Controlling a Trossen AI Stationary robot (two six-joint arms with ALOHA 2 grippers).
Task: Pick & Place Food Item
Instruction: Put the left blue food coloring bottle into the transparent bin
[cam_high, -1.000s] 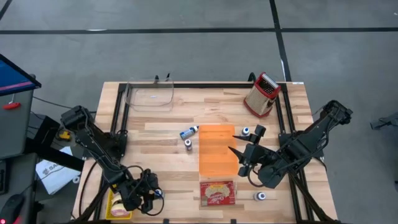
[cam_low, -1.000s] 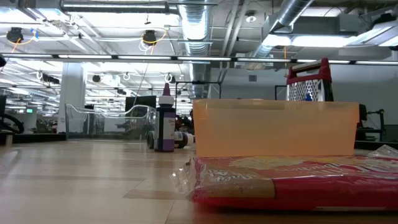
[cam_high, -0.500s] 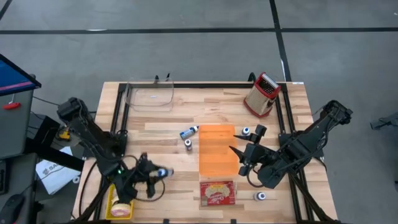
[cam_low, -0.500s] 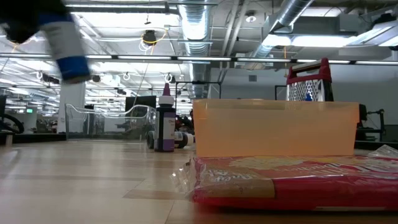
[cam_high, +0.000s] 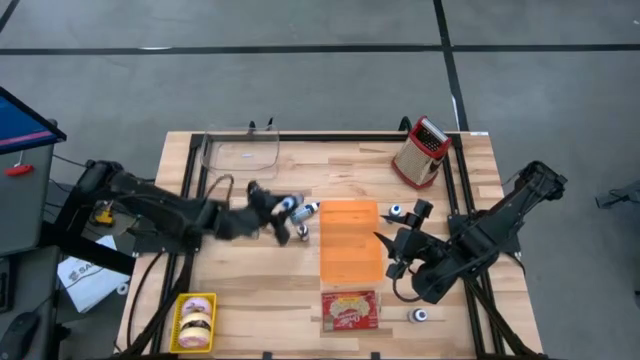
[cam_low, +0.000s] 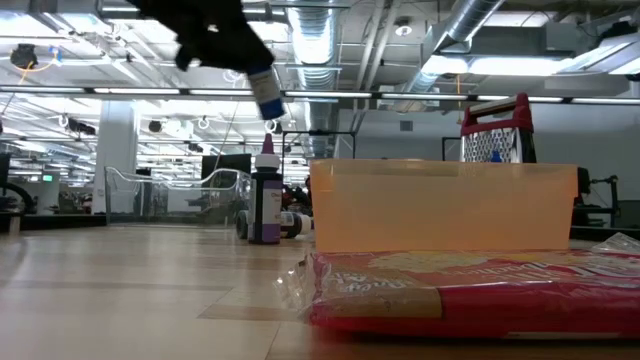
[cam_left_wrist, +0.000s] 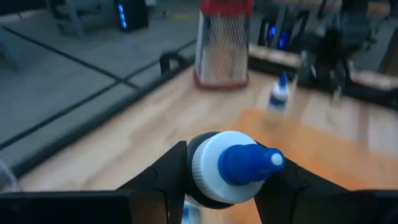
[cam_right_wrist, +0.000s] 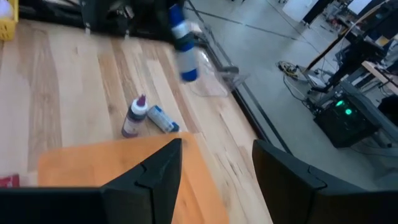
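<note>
Two dark arms share the pale wooden table (cam_high: 250, 280), the right gripper (cam_high: 398, 252) waiting with its jaws apart and empty beside the orange rectangular tray (cam_high: 349, 243); the left gripper (cam_high: 272, 212) is clamped on a small white blue-capped bottle (cam_high: 283, 207), carried aloft near that tray's corner

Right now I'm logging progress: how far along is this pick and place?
Picked up: the left end effector holds a small bottle in the air beside the orange bin. In hand: the carry across the table. Left: nothing is set down yet, and where it goes isn't shown. The right end effector waits open by the bin.
</note>
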